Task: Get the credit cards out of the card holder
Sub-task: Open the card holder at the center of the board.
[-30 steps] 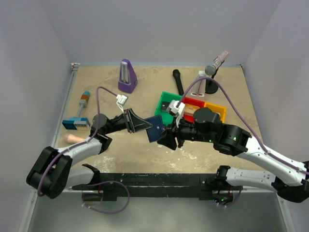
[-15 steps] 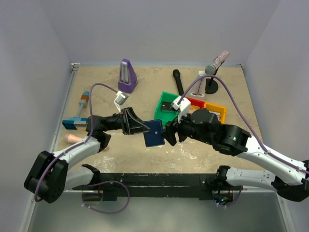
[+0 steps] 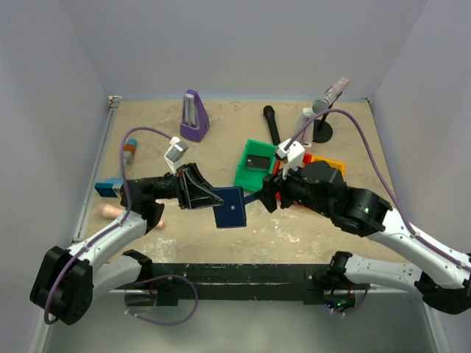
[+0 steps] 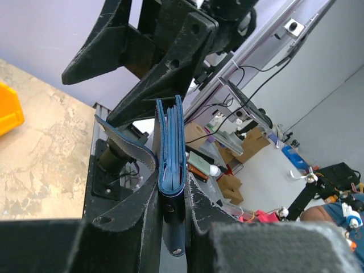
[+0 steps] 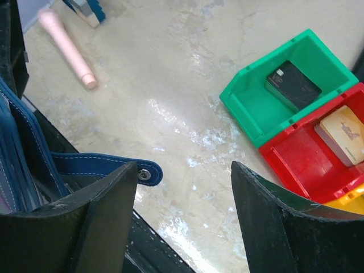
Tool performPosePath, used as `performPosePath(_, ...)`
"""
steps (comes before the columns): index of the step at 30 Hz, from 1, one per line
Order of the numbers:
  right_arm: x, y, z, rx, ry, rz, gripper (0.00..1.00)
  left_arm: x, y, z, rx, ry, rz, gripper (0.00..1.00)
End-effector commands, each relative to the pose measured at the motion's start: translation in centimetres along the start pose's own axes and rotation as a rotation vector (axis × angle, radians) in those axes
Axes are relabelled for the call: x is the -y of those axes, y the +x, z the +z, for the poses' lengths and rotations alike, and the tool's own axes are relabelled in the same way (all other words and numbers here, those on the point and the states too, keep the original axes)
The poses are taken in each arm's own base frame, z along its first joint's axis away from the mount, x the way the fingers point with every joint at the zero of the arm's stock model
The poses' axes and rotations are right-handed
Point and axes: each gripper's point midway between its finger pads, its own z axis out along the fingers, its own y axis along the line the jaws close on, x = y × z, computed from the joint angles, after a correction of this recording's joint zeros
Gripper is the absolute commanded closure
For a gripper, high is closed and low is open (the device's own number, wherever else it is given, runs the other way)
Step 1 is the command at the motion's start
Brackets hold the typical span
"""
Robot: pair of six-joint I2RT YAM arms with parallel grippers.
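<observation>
The left gripper (image 3: 200, 193) clamps the card holder (image 3: 229, 207) by one edge; the right gripper (image 5: 185, 168) stands open, empty — pulling snug cards (image 4: 169, 142) could drag it free.

Card holder (image 3: 229, 207) navy, its snap tab (image 5: 114, 166) brighter blue with a silver stud. Bins: green bin (image 5: 250, 114), red bin (image 5: 296, 165), orange bin (image 3: 333, 163). Black rectangle (image 5: 292, 84), tan card (image 5: 344, 132), pink cylinder (image 5: 65, 48), purple metronome (image 3: 193, 116). Tabletop (image 5: 170, 74) mottled beige.

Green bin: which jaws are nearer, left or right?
Right. The right jaws hang open just off the bin's near edge; the left jaws are farther off to its left, shut on the holder.
</observation>
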Motion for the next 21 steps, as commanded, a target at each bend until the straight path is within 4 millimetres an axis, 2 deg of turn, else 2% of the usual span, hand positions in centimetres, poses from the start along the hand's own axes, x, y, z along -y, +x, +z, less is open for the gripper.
performPosePath(1,-1.3,-2.9,-2.7,0.153,-0.118,0.035,0.29,6.5,-1.1,0.0,0.012,0.195,0.331,1.00)
performPosePath(5,-4.3,-5.3,-5.4,0.289,-0.320,0.048,0.23,8.6,-1.8,0.3,0.018,0.234,0.352,1.00)
performPosePath(12,-7.1,-8.7,-9.9,0.392,-0.510,0.066,0.22,11.6,-3.2,0.9,0.001,0.289,0.387,1.00)
performPosePath(17,-8.0,-10.5,-11.7,0.447,-0.574,0.064,0.22,13.1,-3.8,1.5,-0.020,0.331,0.407,1.00)
performPosePath(21,-8.2,-11.9,-12.9,0.500,-0.590,0.061,0.22,13.1,-3.8,1.9,-0.031,0.343,0.399,1.00)
